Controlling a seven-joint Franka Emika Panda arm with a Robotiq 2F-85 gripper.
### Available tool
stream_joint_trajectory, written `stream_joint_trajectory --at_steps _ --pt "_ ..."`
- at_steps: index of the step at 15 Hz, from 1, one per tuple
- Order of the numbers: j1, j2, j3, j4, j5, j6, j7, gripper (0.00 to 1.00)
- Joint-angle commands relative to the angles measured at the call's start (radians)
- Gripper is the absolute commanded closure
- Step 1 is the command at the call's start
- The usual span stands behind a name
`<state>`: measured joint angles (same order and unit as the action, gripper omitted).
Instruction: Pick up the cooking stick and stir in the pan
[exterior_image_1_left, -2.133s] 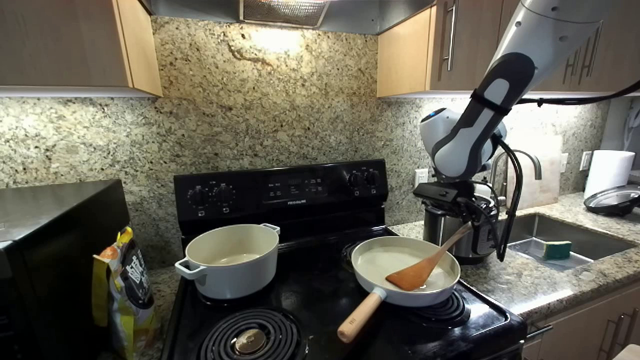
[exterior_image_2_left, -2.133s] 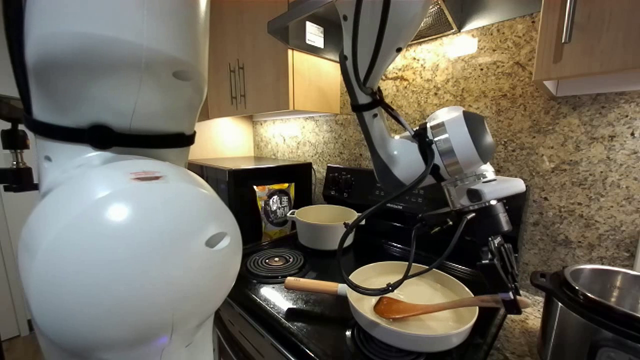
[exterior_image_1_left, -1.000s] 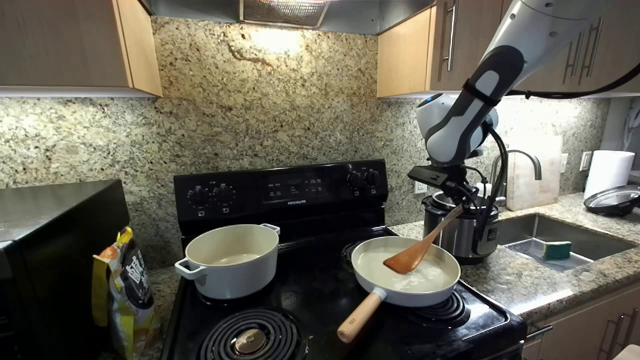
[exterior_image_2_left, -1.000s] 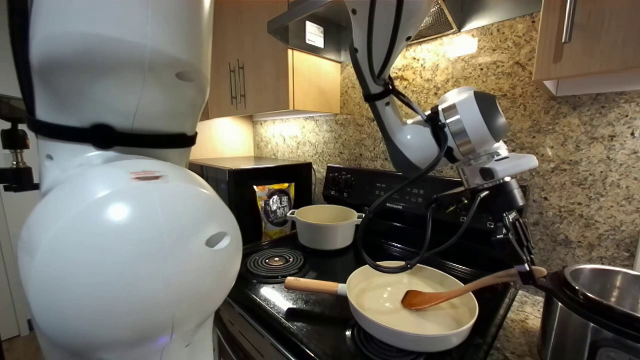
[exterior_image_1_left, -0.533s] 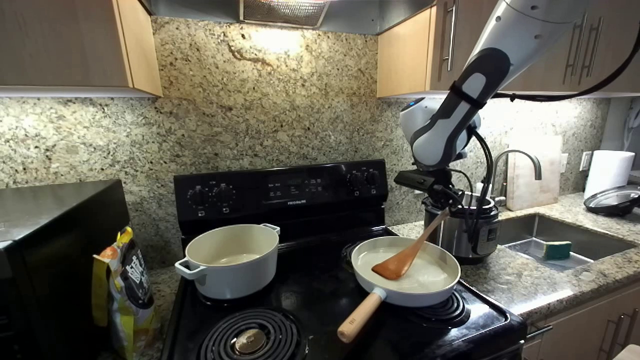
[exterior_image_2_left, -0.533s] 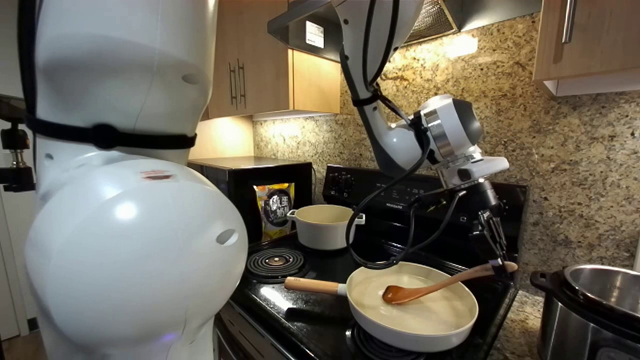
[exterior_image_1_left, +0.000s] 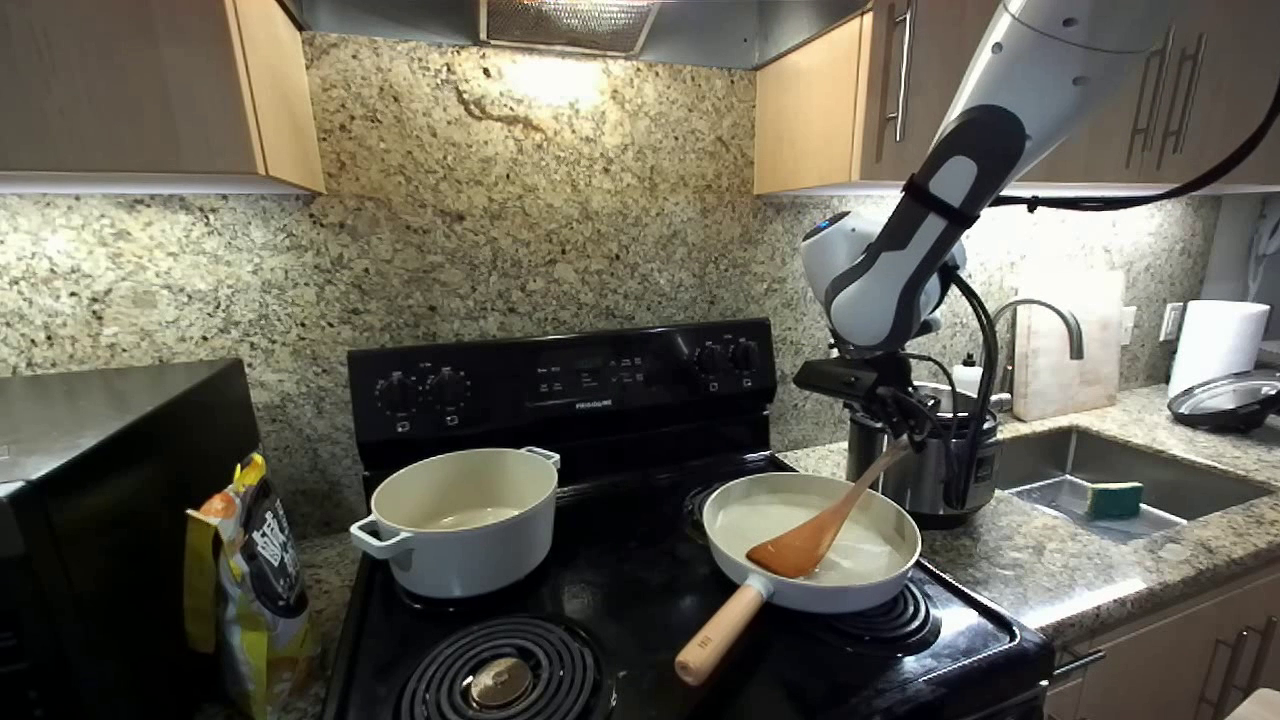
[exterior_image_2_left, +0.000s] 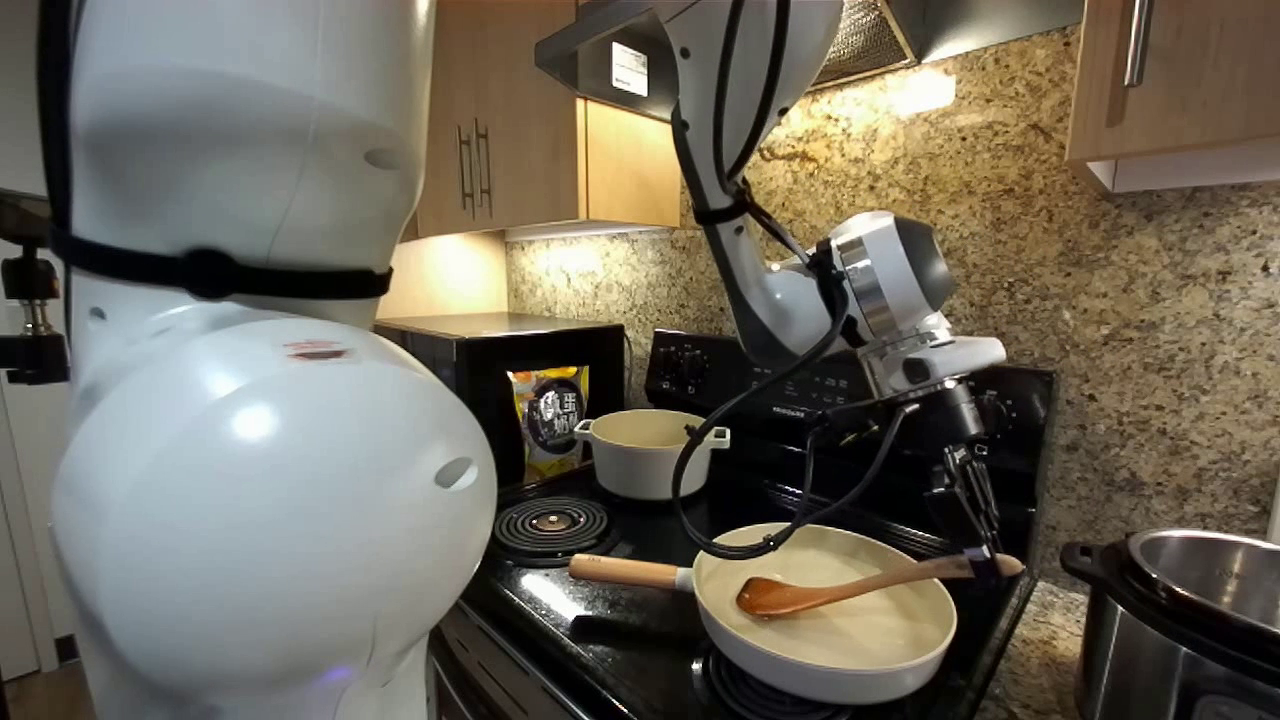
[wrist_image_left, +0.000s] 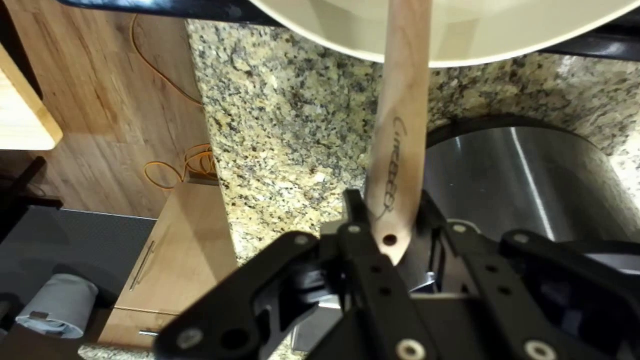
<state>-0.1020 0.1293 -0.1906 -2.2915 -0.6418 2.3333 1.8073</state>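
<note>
The white two-handled pot (exterior_image_1_left: 480, 555) opens the line on the left in an exterior view, standing well apart from the action on the black stove (exterior_image_1_left: 640, 560). Across now to the pan's pale wooden handle (exterior_image_1_left: 722, 632), slanting out toward the near side, and on to the pan (exterior_image_1_left: 865, 548) itself, level over its burner (exterior_image_1_left: 890, 628), and this is where it counts!

The cooking stick (exterior_image_1_left: 812, 537) lies tilted, broad orange-brown blade down inside the pan, its handle rising out over the rim to the right; whether that blade touches the pan's floor, I can't tell. It's wood, so I'd call it light and stiff, hard to damage, but smooth enough to swivel in the grasp if the blade catches. The place to take it is the far end of the handle, clear of the rim, pinched across both sides.

And that's where the gripper (wrist_image_left: 391, 210) has it! Look at the wrist view: the jaws stand either side of the pale handle, close by its end, parted only by the width of the wood, clamped on the stick. Pick-up done, then, and stirring looks like the step in hand. Last on the right comes the steel pot (exterior_image_1_left: 915, 495), near the gripper, one to mind on any wide sweep
</note>
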Motion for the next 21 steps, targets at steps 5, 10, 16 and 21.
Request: stream_joint_trajectory --at_steps 5,10,16,21 --pt "-0.041 -0.067 -0.050 -0.059 -0.028 0.001 -0.054 0.90" --pt "-0.054 -0.059 -0.053 -0.028 -0.015 -0.006 -0.042 0.90" --pt "-0.038 -0.038 -0.043 0.033 -0.026 -0.017 0.025 0.90" --pt "-0.021 -0.037 -0.017 0.059 -0.038 0.000 0.072 0.90"
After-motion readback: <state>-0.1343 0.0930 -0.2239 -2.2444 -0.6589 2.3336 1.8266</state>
